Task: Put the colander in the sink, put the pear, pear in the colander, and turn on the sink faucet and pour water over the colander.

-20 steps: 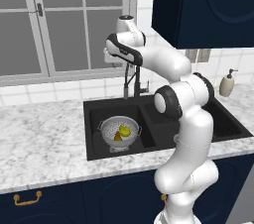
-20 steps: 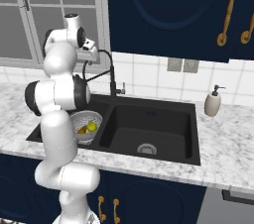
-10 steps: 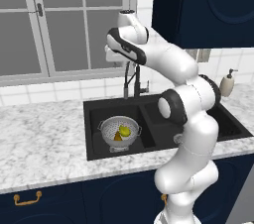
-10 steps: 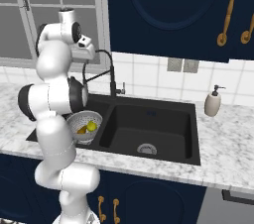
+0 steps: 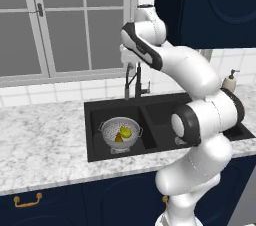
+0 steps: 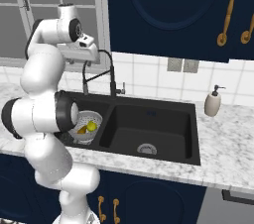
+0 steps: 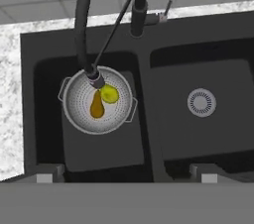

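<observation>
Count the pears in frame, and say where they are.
2. Both lie in the colander in the sink's left basin: the brownish-orange pear near the middle, the yellow-green pear beside it, under the faucet spout. None seem hidden.

White marble counter [image 5: 45,145], navy cabinets [image 6: 168,10] with brass handles [image 6: 225,10]. Window [image 5: 60,20] at the counter's back edge, over white tiles [image 6: 149,77].

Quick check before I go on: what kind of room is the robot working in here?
A rendered home kitchen, by the look of it. A black double-basin sink with a gooseneck faucet is set in a marble-look counter under a window, with navy cabinets above, and a colander holding two pears sits in one basin.
</observation>
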Tool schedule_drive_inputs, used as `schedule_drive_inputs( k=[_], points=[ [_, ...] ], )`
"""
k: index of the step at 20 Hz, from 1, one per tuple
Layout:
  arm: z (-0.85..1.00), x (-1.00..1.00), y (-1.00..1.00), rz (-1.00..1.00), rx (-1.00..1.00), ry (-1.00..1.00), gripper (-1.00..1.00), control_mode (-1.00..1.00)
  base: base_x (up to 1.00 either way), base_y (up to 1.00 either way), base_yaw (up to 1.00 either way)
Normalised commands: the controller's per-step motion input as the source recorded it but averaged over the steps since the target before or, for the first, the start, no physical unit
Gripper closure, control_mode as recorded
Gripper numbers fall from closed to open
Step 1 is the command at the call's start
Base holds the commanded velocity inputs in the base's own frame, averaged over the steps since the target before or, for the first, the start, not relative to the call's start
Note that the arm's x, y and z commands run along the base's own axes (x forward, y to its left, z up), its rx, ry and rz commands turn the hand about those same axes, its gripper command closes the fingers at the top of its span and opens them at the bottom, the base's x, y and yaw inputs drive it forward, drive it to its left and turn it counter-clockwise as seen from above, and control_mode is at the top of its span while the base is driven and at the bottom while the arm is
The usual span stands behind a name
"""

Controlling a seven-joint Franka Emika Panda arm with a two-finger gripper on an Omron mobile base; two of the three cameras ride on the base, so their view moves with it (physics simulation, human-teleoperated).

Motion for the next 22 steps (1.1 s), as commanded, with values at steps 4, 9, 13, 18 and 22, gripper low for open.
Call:
schedule_drive_inputs(
  k=[4,9,13,18,22],
  points=[
    [-0.25,-0.87,-0.72,0.0,0.0,-0.08,-1.0,-1.0,0.0,0.0,0.0],
    [-0.43,-0.62,-0.96,0.01,0.0,-0.16,-1.0,-1.0,0.0,0.0,0.0],
    [-0.34,-0.38,-0.86,0.02,0.0,-0.17,-1.0,-1.0,0.0,0.0,0.0],
    [-0.33,-0.04,-0.53,0.0,0.0,-0.16,-1.0,-1.0,0.0,0.0,0.0],
    [-0.44,-0.01,-0.12,0.01,0.0,-0.27,-1.0,-1.0,0.0,0.0,0.0]
  ],
)
